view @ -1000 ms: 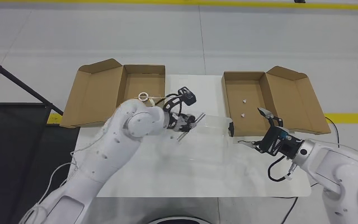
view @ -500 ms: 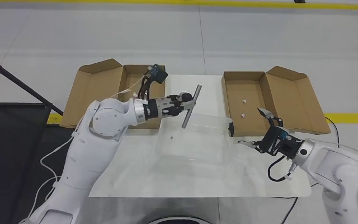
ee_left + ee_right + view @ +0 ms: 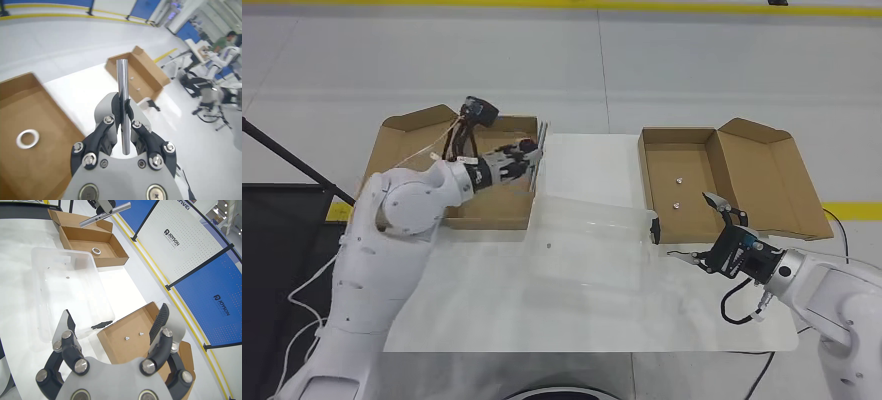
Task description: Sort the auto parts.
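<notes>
My left gripper (image 3: 123, 103) is shut on a shiny metal rod (image 3: 123, 91), which it grips near the middle. In the top view the rod (image 3: 539, 150) hangs over the right wall of the left cardboard box (image 3: 497, 205). A metal ring (image 3: 27, 138) lies on that box's floor, the same ring (image 3: 96, 250) that shows in the right wrist view. Near the front of the right cardboard box (image 3: 682, 160) my right gripper (image 3: 692, 227) is open and holds nothing. Two small bolts (image 3: 127, 338) lie in that box.
A clear plastic bin (image 3: 592, 245) stands between the two boxes, with a small dark part (image 3: 548, 243) inside. Both boxes have open flaps spread outward. White table surface (image 3: 592, 310) lies in front of the bin.
My left arm has carried the rod from above the clear bin leftward and back to the left box's right wall. The right arm has kept still.
</notes>
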{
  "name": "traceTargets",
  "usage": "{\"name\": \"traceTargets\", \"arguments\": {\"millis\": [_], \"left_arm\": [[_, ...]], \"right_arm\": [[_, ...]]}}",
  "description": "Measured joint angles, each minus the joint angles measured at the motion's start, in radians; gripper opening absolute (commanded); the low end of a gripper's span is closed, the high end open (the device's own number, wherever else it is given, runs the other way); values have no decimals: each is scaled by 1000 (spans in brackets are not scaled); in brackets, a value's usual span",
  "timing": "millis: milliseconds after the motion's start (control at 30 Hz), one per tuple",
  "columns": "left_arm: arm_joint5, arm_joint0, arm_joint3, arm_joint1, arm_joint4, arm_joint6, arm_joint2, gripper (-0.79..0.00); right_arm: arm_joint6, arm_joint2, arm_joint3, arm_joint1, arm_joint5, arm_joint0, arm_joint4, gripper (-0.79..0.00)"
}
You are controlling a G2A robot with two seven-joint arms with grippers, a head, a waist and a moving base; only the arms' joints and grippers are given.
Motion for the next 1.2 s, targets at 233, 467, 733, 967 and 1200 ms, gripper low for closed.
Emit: {"name": "traceTargets", "arguments": {"millis": [233, 467, 733, 967, 1200], "left_arm": [[90, -45, 139, 15, 161, -106, -1, -785], [112, -131, 318, 0, 235, -109, 110, -785], [95, -228, 503, -33, 245, -63, 229, -770], [64, -278, 601, -52, 217, -41, 276, -400], [43, -276, 578, -47, 233, -44, 276, 0]], "right_arm": [[0, 0, 0, 0, 0, 0, 0, 0], [0, 0, 0, 0, 0, 0, 0, 0], [0, 0, 0, 0, 0, 0, 0, 0], [0, 0, 0, 0, 0, 0, 0, 0], [0, 0, 0, 0, 0, 0, 0, 0]]}}
